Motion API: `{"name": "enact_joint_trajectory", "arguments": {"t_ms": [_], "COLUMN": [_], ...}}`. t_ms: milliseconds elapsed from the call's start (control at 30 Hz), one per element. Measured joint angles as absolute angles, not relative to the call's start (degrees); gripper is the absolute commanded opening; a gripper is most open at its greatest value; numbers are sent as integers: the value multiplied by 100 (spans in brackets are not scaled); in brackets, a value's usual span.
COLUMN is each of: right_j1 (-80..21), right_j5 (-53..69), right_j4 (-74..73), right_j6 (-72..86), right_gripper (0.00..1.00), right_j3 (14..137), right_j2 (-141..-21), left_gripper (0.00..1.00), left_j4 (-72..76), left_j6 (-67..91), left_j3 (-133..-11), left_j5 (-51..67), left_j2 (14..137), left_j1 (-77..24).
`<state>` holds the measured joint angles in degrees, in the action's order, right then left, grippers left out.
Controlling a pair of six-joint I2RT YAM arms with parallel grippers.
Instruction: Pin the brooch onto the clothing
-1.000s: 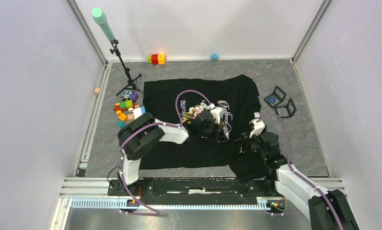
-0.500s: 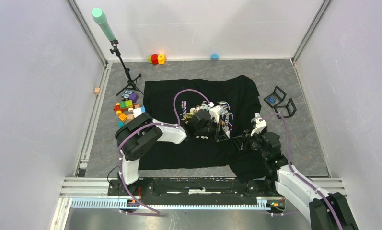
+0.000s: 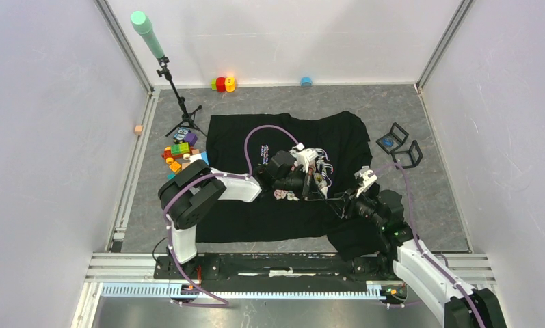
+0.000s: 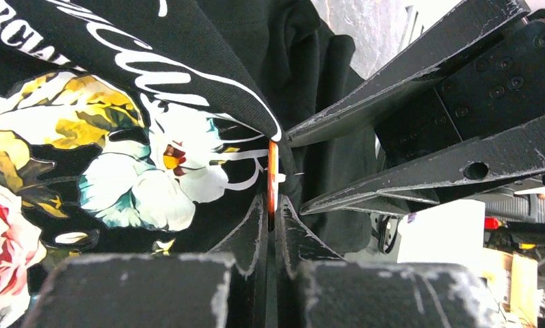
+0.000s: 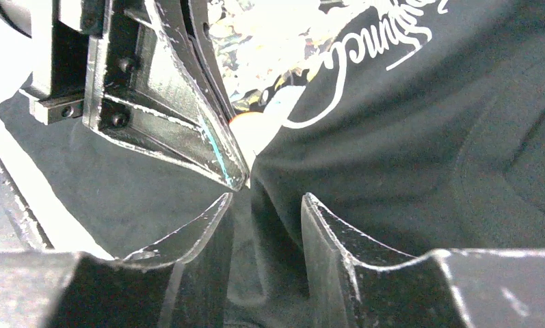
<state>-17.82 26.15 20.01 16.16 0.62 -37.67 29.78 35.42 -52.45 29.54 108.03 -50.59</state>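
The clothing, a black T-shirt with a rose print and white script, lies spread on the grey floor. My left gripper is over its chest. In the left wrist view the left gripper is shut on the brooch, a thin orange piece seen edge-on against a raised fold of the clothing. My right gripper reaches in from the right, its fingers either side of that fold. In the right wrist view the right gripper is open, with a ridge of the clothing between its jaws.
A tripod with a green cylinder stands at the back left, with toy blocks beside the shirt's left edge. Red and yellow blocks and a blue piece lie by the back wall. Black frames sit right of the shirt.
My right arm has risen slightly, keeping its fingers close to the left gripper. The left gripper has also risen slightly.
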Motion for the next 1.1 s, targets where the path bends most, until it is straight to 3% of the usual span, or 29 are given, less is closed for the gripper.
{"name": "enact_joint_trajectory", "arguments": {"t_ms": [367, 800, 1100], "right_j1": [-1782, -1782, -1772], "right_j5": [2744, 2786, 2853], "right_j4": [2005, 2001, 1962], "right_j6": [1496, 1463, 1424], "right_gripper": [24, 26, 17], "right_j3": [67, 128, 193], "right_j2": [-3730, -3830, -3870], "left_gripper": [2, 2, 2], "left_j4": [2991, 2941, 2829], "left_j6": [3542, 3540, 3535], "left_j3": [-5245, -5245, -5249], "left_j5": [3321, 3350, 3376], "left_j2": [10803, 10803, 10801], "left_j1": [-5059, -5052, -5048]}}
